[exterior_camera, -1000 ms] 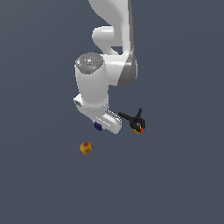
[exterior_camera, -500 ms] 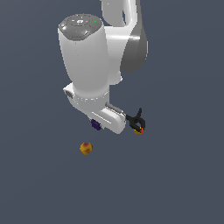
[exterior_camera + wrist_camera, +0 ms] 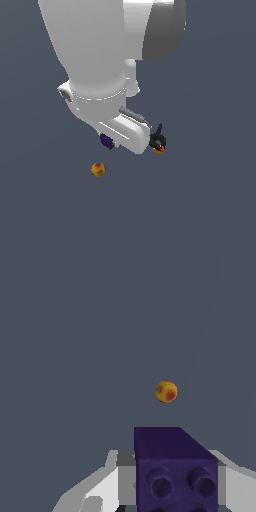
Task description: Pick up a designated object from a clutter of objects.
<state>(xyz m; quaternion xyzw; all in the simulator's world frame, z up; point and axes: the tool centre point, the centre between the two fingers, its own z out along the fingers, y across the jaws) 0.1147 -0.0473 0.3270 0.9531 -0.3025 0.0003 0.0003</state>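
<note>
Exterior view: our arm [image 3: 100,60] fills the upper frame; gripper [image 3: 175,491] is closed on the purple block [image 3: 172,468] — block sits between the fingers [image 3: 107,488]. Clamp [image 3: 158,141] just beside the hand, ball [image 3: 98,169] apart — smallest.

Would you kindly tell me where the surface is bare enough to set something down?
Bare floor spreads beyond the ball on all outer sides and past the clamp toward the exterior view's right. It is crowded under the arm, around the purple block.
</note>
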